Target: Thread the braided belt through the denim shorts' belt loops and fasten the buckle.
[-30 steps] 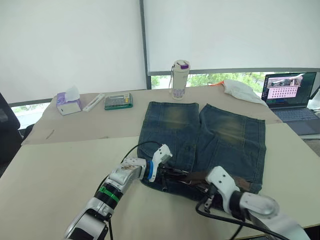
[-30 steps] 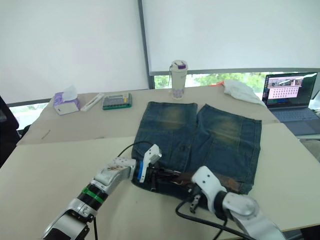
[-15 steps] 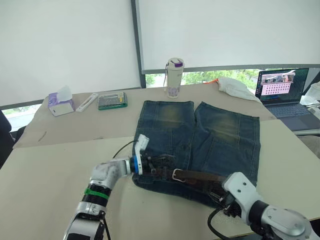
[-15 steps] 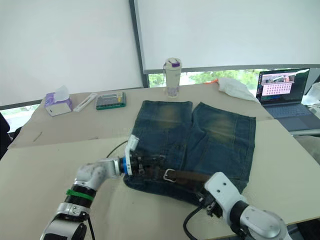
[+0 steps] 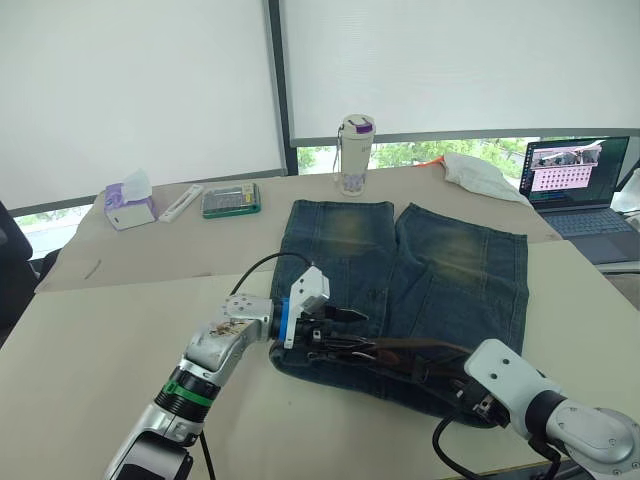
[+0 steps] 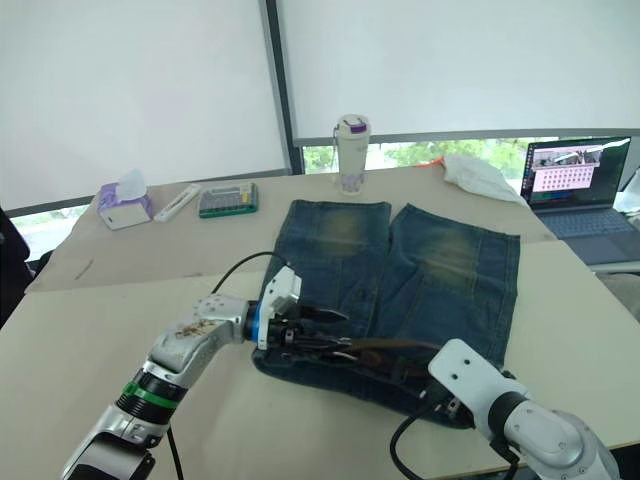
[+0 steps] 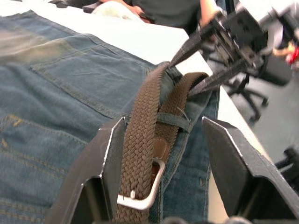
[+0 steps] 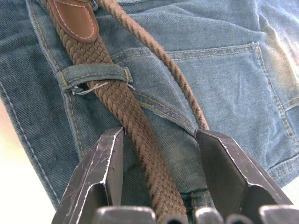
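The denim shorts (image 5: 440, 270) lie flat on the table, waistband toward me. The braided belt (image 5: 410, 352) runs along the waistband, doubled over itself. Its silver buckle (image 7: 142, 198) lies between the fingers of my left gripper (image 5: 335, 330), which stands open over the waistband's left part. The strap passes under a belt loop (image 7: 175, 120). My right gripper (image 5: 458, 385) is open at the waistband's right end, with the belt (image 8: 117, 102) running between its fingers. Beyond it the strap goes under the same belt loop (image 8: 93, 74) to the leather tip (image 8: 74, 16).
At the table's far side stand a white bottle (image 5: 356, 155), a tissue box (image 5: 130, 205), a green calculator (image 5: 230, 200) and a white cloth (image 5: 480, 172). A laptop (image 5: 580, 185) sits at the far right. A black cable (image 5: 260, 270) arcs over the left arm.
Both grippers have gone from shut to open around the belt, the right one first. The right arm has drawn back toward the waistband's right end. The camera view has barely shifted.
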